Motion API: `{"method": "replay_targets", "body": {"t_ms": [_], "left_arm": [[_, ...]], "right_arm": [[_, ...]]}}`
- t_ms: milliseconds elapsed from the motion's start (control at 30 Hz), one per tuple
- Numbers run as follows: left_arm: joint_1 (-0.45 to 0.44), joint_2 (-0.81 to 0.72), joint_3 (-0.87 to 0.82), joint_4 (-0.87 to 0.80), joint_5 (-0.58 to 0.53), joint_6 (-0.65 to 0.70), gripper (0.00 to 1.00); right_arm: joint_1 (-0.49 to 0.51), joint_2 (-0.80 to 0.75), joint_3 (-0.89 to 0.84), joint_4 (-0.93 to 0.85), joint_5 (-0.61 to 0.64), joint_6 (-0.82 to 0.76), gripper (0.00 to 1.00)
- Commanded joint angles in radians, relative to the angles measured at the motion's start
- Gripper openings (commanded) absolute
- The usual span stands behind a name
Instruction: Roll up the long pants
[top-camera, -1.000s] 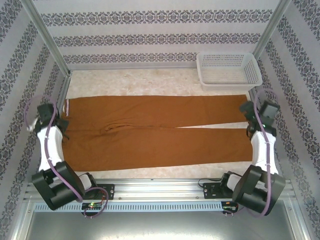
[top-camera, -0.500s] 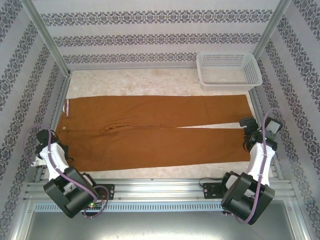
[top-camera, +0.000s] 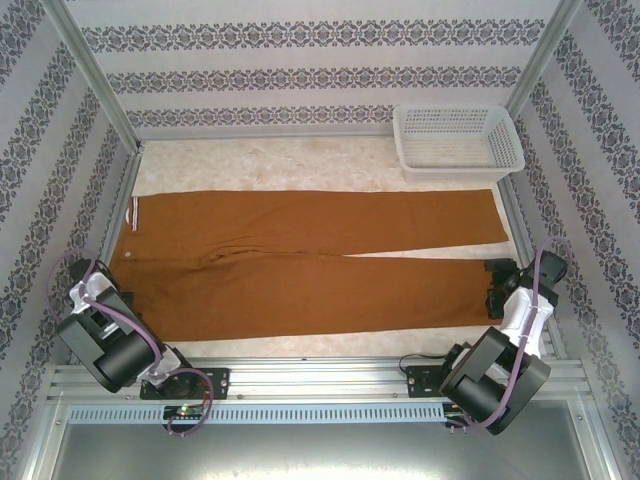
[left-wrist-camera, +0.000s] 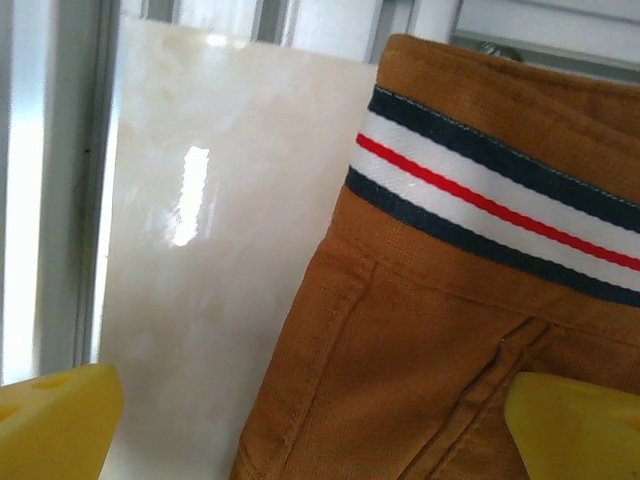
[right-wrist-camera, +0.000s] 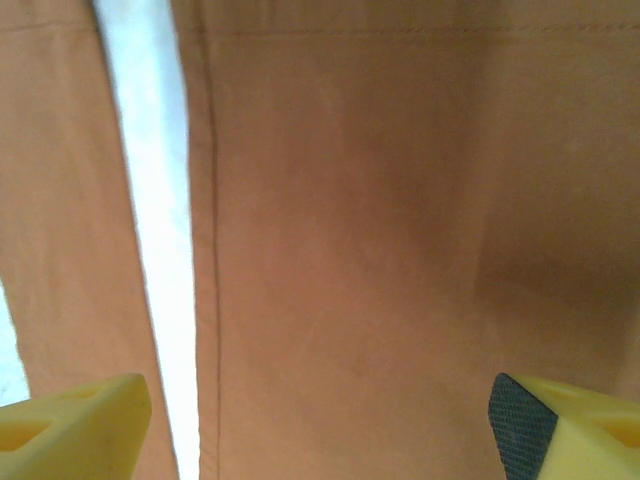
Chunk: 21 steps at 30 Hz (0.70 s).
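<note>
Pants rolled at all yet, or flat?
Spread flat: the long pants lie full length, both legs straight, no roll at either end.

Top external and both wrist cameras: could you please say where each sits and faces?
Top external: above, behind the bases, facing down at the long pants; left arm and right arm show.
Left wrist: on the left hand, facing the waistband; fingertips show.
Right wrist: on the right hand, facing the legs; fingertips show.
Top and left wrist share the waistband.
</note>
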<state>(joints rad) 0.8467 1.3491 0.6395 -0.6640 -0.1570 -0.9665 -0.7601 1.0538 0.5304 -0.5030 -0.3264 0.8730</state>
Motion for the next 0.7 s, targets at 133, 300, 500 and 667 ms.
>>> {"method": "replay_targets", "body": {"t_ms": [133, 300, 500, 667], "left_arm": [[0.008, 0.051, 0.030, 0.073, 0.027, 0.018, 1.00], [0.008, 0.046, 0.029, 0.078, 0.054, 0.017, 1.00], [0.008, 0.042, 0.012, 0.095, 0.083, 0.012, 1.00], [0.008, 0.025, -0.012, 0.121, 0.122, -0.001, 1.00]], "right_arm": [[-0.062, -0.087, 0.052, -0.252, 0.166, -0.025, 0.91], [-0.091, -0.130, 0.058, -0.342, 0.194, -0.040, 0.91], [-0.108, -0.096, -0.034, -0.282, 0.178, -0.009, 0.86], [-0.108, -0.032, -0.088, -0.187, 0.158, 0.007, 0.80]]}}
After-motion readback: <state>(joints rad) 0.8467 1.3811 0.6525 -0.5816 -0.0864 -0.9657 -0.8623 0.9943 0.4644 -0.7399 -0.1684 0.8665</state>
